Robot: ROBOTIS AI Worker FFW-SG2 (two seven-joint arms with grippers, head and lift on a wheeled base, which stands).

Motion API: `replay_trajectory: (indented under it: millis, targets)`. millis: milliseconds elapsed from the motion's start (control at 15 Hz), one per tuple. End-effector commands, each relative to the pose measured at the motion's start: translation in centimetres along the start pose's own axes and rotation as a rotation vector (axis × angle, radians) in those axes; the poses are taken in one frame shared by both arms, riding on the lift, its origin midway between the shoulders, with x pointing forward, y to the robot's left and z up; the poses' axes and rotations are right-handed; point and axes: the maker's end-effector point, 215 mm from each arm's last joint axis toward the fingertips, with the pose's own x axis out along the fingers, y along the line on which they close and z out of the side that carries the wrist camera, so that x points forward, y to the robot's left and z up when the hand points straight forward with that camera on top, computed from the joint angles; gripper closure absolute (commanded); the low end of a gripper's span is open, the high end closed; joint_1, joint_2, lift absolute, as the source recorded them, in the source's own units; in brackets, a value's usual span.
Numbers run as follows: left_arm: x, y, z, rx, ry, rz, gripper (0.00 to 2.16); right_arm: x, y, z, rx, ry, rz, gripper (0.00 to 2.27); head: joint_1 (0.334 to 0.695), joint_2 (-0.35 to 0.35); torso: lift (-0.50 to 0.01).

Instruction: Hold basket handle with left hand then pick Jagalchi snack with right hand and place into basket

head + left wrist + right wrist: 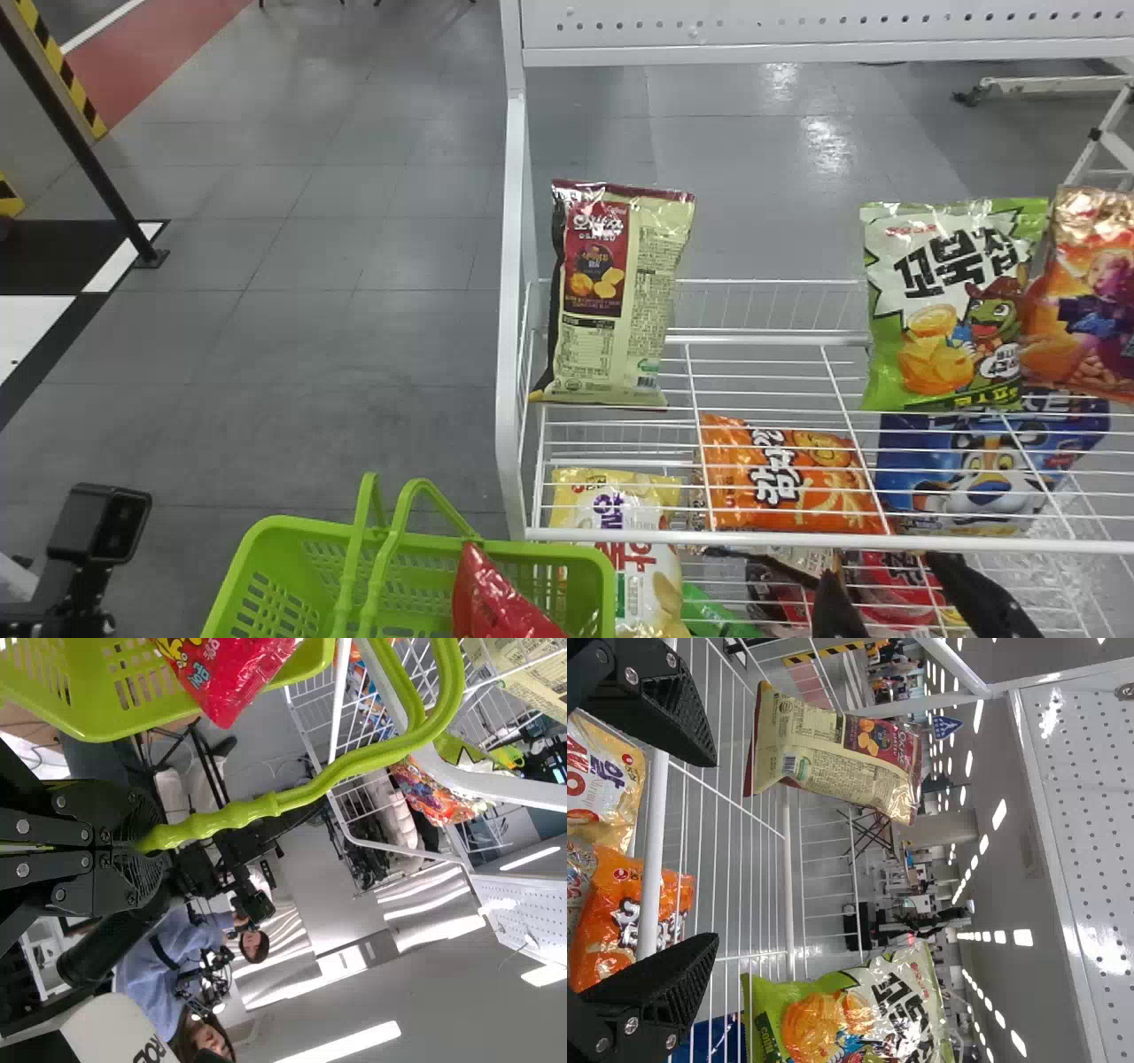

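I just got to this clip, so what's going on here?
The robot's left tool is closed on a handle of the green basket, which has a red snack bag in it. Its right tool is open, with nothing between its fingers, near the wire shelf of snack bags.

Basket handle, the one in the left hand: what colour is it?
Lime green; the handle shows best in the left wrist view.

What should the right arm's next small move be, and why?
Probably a sideways shift to face the chosen snack squarely before advancing: the open right gripper seems aimed between the beige bag and the green bag, while the left gripper grips the basket handle.
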Motion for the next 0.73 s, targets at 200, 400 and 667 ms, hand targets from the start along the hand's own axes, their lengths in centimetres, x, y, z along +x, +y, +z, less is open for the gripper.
replay_trajectory:
  millis: [200,400,667]
  targets:
    - [0.15,-0.31,-0.06,-0.001,0.004,-0.012,2.15,-0.07,-0.14,-0.09,0.005,-0.002,-0.004,0.12,0.695,0.051,-0.009]
    - [0.13,-0.38,-0.14,-0.009,0.009,-0.010,2.15,-0.16,-0.33,-0.30,0.006,0.002,-0.008,0.12,0.695,0.047,-0.009]
    - [0.13,-0.48,-0.30,-0.026,0.013,-0.008,2.15,-0.27,-0.75,-0.36,0.015,-0.001,-0.015,0.12,0.695,0.042,-0.009]
